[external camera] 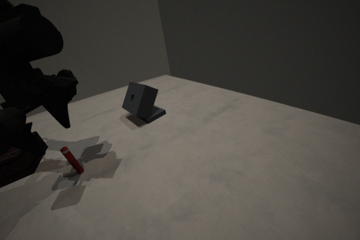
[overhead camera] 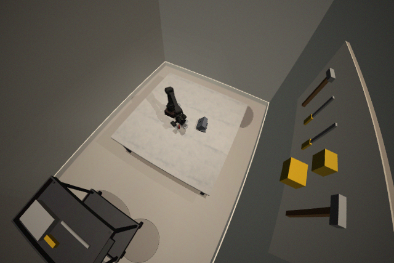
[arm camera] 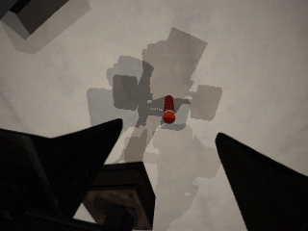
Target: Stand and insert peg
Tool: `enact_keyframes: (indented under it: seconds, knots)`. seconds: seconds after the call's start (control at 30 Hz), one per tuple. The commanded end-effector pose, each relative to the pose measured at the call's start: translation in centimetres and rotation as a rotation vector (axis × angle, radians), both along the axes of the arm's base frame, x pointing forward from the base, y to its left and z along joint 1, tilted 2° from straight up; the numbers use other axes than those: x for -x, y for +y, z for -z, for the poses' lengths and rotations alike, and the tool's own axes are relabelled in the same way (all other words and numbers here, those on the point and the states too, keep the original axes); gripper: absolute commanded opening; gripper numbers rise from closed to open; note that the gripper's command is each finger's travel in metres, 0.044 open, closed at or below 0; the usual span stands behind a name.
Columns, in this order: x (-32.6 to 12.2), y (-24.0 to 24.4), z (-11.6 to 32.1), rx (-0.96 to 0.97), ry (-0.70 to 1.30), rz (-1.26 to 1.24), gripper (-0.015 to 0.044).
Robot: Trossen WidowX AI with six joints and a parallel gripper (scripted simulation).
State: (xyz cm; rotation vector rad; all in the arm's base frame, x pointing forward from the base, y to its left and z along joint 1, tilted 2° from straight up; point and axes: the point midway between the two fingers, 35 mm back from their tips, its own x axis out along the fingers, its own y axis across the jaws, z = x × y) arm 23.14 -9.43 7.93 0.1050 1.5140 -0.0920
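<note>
The red peg stands upright on the table on its plain end, with its white band near the top. My gripper is open and empty above the peg. In the wrist view the peg shows between and just beyond the two spread fingertips, and no finger touches it. The grey sloped panel stands apart from the peg, and its hole is dark and empty. Part of the panel shows in the wrist view at the top left corner.
The arm's base stands close to the peg. Shadows of the arm fall around the peg. A cart stands on the floor away from the table. Tools and yellow boxes are on a board at the right.
</note>
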Motion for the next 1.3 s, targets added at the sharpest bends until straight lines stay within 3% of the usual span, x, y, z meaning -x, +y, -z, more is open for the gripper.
enact_keyframes:
  seconds: [0.0,0.93,1.27]
  knots:
    - [0.00,-0.05,0.12,0.010,0.000,-0.113,0.0440]
    - [-0.01,-0.04,0.55,0.047,-0.002,-0.807,0.0440]
    - [-0.05,-0.06,0.83,0.048,-0.002,-0.823,0.0440]
